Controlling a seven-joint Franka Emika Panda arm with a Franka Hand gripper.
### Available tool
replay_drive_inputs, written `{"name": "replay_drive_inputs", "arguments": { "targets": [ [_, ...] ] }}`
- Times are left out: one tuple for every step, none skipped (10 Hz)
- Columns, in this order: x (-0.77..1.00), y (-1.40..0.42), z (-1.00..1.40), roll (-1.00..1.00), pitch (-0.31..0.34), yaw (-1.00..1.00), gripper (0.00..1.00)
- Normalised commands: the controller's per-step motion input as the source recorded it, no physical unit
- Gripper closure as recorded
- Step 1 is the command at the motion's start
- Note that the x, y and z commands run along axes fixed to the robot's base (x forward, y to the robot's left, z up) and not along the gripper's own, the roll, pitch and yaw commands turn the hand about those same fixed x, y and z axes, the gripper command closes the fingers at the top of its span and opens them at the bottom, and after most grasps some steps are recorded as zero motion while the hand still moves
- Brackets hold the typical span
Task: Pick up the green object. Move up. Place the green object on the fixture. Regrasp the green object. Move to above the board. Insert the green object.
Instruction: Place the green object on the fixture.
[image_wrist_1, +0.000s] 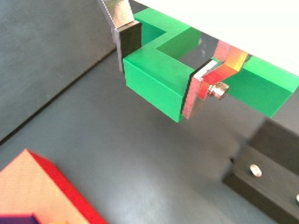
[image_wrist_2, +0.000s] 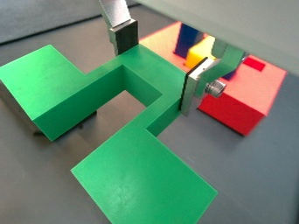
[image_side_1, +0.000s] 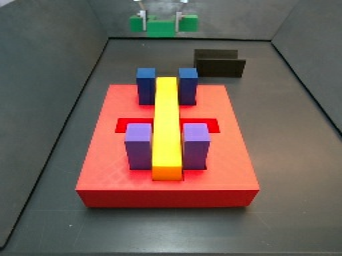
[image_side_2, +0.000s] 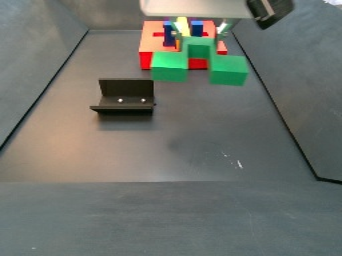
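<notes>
The gripper (image_wrist_2: 158, 61) is hanging in the air with its 2 silver fingers (image_wrist_1: 211, 80) closed onto the middle bar of the green object (image_wrist_1: 163, 80), clamping it between the dark pads. In both wrist views the green object (image_wrist_2: 117, 122) is showing as a bridge-like piece with 2 broad blocks joined by a narrower section, and the fingers are pinching that narrower section from either side.

In a side view the green object (image_side_2: 198, 62) is floating clear of the dark floor (image_side_2: 174, 140), lifted between the board (image_side_2: 151, 40) and the fixture (image_side_2: 124, 97), nearer the board's edge. The fixture is standing on the floor toward the left wall, well apart from the held piece.

In a side view the board (image_side_1: 167, 175) is lying in the middle of the floor, carrying 1 long yellow bar (image_side_1: 166, 125) down its centre, 2 blue blocks (image_side_1: 147, 85) at its far end and 2 purple blocks (image_side_1: 139, 145) near its front edge. There the gripper (image_side_1: 163, 18) with the green object is hanging beyond the board's far edge, and the fixture (image_side_1: 219, 64) is sitting near the back right corner.
</notes>
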Motion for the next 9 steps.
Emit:
{"name": "replay_drive_inputs", "arguments": {
  "targets": [
    [1.00,0.00,0.00,-0.45,0.000,-0.18,1.00],
    [1.00,0.00,0.00,-0.44,0.000,-0.17,1.00],
    [1.00,0.00,0.00,-0.42,0.000,-0.16,1.00],
    [1.00,0.00,0.00,-0.37,0.000,-0.17,1.00],
    [1.00,0.00,0.00,-0.35,0.000,-0.16,1.00],
    [1.00,0.00,0.00,-0.33,0.000,-0.15,1.00],
    [1.00,0.00,0.00,-0.33,0.000,-0.11,1.00],
    [1.00,0.00,0.00,-0.33,0.000,-0.09,1.00],
    [1.00,0.00,0.00,-0.33,0.000,-0.10,1.00]
  ]
}}
